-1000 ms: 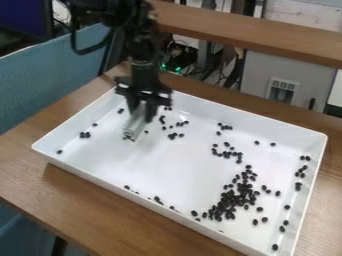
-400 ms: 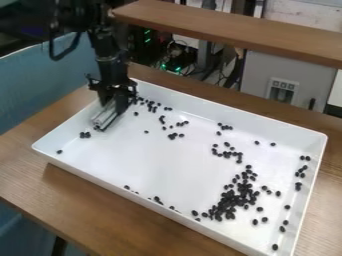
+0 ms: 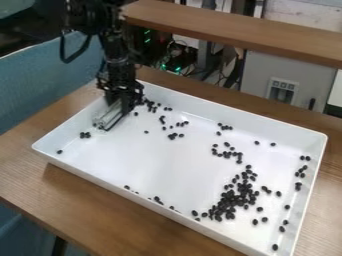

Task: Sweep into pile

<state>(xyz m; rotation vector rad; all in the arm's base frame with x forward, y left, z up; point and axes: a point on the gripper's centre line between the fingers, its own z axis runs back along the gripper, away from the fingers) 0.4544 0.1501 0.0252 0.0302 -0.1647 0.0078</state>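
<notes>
Sweeping tool at the tray's upper-left corner, biggest heap of beans at the lower right

We see the black two-finger gripper (image 3: 122, 104) hanging down at a slant inside the upper-left corner of the white rectangular tray (image 3: 167, 167). Its fingers are closed around the upper end of a pale grey, ridged sweeping tool (image 3: 107, 118), and the tool's lower end is down by the tray floor. We cannot tell whether it touches.

The black beans (image 3: 230, 199) make their densest heap toward the lower right, with a curved trail running up from it. We find a smaller group above that trail, and a string of beans along the right-hand wall. More lie just right of the gripper and in loose clusters near the upper middle. A few sit by the near long wall, and a tight little bunch lies below and left of the tool, with a single bean nearer the left corner.

Under the tray we have a wood-grain table (image 3: 87, 200); a wooden shelf (image 3: 234, 31) crosses behind, and a blue panel (image 3: 37, 80) stands at the left
</notes>
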